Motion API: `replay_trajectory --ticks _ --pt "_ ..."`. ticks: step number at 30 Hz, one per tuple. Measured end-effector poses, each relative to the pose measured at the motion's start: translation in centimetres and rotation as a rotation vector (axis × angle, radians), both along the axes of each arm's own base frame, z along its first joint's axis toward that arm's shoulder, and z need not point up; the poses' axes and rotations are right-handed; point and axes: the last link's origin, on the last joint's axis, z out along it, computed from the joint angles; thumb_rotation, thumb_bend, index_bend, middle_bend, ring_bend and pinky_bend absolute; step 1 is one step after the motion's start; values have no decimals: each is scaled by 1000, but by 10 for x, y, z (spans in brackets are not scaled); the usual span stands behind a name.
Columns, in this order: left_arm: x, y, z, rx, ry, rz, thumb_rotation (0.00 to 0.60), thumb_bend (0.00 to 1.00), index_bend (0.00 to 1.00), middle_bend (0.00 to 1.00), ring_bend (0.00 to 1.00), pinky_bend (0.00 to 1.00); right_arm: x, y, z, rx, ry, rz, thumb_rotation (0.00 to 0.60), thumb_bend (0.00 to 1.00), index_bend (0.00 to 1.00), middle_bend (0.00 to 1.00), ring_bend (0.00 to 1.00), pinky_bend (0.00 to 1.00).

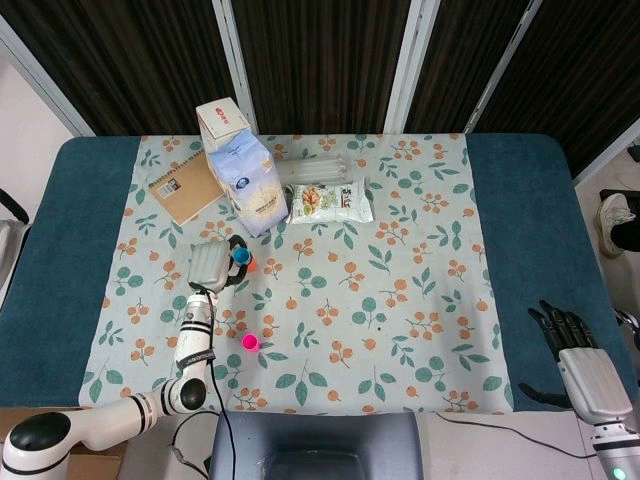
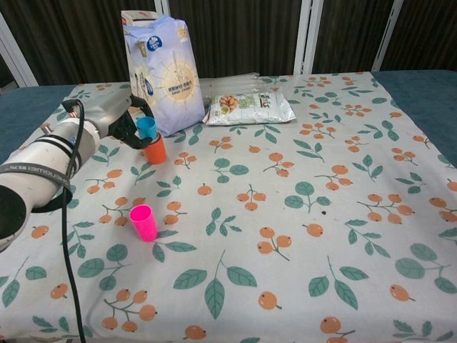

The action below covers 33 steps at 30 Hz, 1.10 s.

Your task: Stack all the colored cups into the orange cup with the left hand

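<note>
No legible text; print on flour bag (image 2: 171, 78) and snack packet (image 2: 246, 107) too small.

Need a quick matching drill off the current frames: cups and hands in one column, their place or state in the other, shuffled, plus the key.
Column 1
1. blue cup
2. orange cup
3. pink cup
4. right hand

Column 2
A. standing alone on the cloth, nearer the robot than the other cups
B. held by the left hand, going into another cup
C. at the table's near right edge, holding nothing
D. upright near the flour bag, receiving a cup

Pairs: 1-B, 2-D, 3-A, 4-C
</note>
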Motion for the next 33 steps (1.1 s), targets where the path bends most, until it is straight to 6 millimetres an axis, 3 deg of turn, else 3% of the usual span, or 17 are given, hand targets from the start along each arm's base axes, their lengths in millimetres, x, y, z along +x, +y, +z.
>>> replay_trajectory --ticks 2,7,13,19,23,27,33 --pt "0 0 0 -6 -2 6 600 352 0 1000 1000 1000 0 0 0 0 0 1 600 140 0 0 0 0" --pt "1 -3 3 -9 -19 -5 600 349 0 1000 1000 1000 0 1 0 -1 0 2 600 140 0 0 0 0" --pt "6 -22 17 -31 -48 -67 600 345 3 1000 1000 1000 0 1 -1 5 3 1 600 140 0 0 0 0" --pt "6 -70 44 -116 -111 -148 600 351 37 1000 1000 1000 1 2 -5 18 9 5 600 140 0 0 0 0" --pt "-14 -120 62 -212 -127 -161 600 357 47 1000 1000 1000 2 1 -9 27 13 6 600 140 0 0 0 0" --pt "-29 -156 56 -306 -133 -150 600 357 47 1000 1000 1000 4 2 -13 45 16 16 600 140 0 0 0 0" --pt "-27 -166 37 -343 -157 -146 600 357 75 1000 1000 1000 4 2 -10 37 8 19 600 140 0 0 0 0"
